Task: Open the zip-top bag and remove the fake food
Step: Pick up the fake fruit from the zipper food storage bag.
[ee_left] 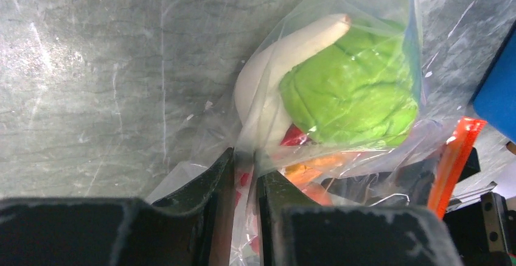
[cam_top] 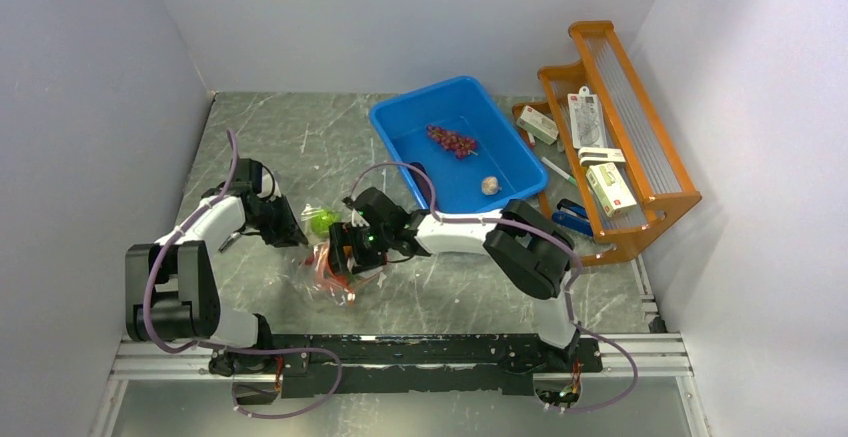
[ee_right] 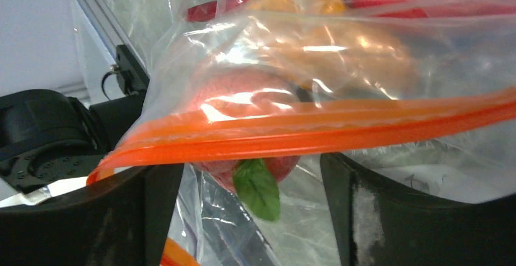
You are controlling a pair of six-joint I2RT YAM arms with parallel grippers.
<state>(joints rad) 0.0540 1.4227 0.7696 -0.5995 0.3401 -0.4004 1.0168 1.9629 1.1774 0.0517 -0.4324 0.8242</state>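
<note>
The table (cam_top: 290, 142) is a grey-green, marble-patterned slab streaked with pale scratches, closed in by 3 plain pale walls (cam_top: 400, 17). An aluminium rail (cam_top: 400, 359) runs along its near edge, under the black bar that carries both arm bases.

The zip-top bag (cam_top: 330, 262) sits left of centre towards the near side, between the ends of the 2 arms and well apart from the blue bin (cam_top: 397, 125). The left arm (cam_top: 215, 219) reaches it from the left. Its jaws are drawn narrow and pinch a fold of the clear plastic just below the green ball (ee_left: 350, 89) and a curved white piece (ee_left: 274, 65) inside. The right arm (cam_top: 460, 232) comes in from the right with its jaws spread wide. The bag's orange zip strip (ee_right: 316, 132) lies across the gap between them, and behind it is a pink-red peach (ee_right: 243, 105) with a green leaf (ee_right: 258, 188).

In the bin at the far right lie dark red grapes (cam_top: 452, 141) and a beige bulb (cam_top: 490, 185). Beside it an orange wooden rack (cam_top: 655, 122) with small boxes leans near the right wall.
</note>
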